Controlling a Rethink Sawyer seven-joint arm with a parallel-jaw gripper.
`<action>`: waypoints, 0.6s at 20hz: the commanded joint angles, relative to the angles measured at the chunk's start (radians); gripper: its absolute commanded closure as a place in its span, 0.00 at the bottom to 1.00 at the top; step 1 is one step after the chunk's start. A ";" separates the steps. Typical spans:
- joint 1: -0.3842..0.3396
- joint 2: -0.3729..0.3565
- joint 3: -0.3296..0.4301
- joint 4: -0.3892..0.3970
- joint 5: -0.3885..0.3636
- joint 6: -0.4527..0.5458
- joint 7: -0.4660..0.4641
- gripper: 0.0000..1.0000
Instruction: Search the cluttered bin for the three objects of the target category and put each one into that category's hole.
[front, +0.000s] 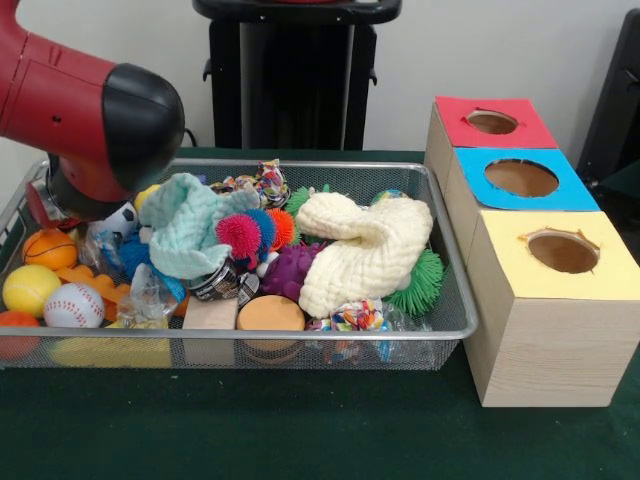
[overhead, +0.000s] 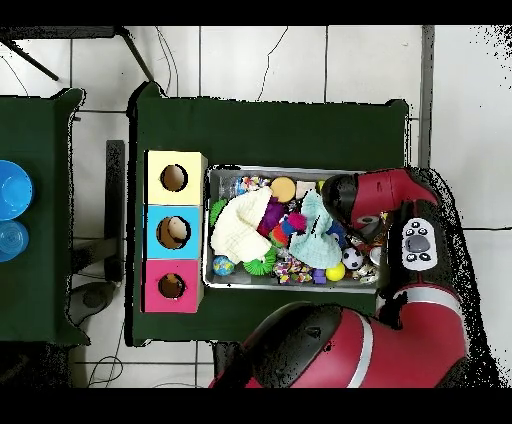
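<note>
Red and black arm (front: 85, 120) reaching in from the upper left of the front view, bulky elbow joint hanging over the left end of the wire mesh bin (front: 455, 320). End effector hidden behind that joint and the clutter in both views, so cannot tell whether open or closed, or whether holding anything. In the overhead view, arm curling from the base at the bottom up over the bin's right end. Bin sitting on the green table (front: 300, 430), crammed: cream knitted cloth (front: 365, 250) right of centre, pale mint cloth (front: 190, 230) left of it, pink spiky ball (front: 238, 235) between them, baseball (front: 73, 305), yellow ball (front: 30, 288) and small basketball (front: 48, 248) at the left end. Just right of the bin, three wooden boxes in a row, each with a round hole on top: red box (front: 495, 122) far, blue box (front: 520, 178) middle, yellow box (front: 560, 252) near.
</note>
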 joint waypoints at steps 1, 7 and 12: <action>0.016 0.077 -0.009 -0.052 -0.062 0.076 -0.118 0.00; -0.005 0.103 0.009 -0.046 -0.017 0.044 -0.091 0.00; -0.019 0.159 0.026 -0.075 -0.005 0.050 -0.083 0.00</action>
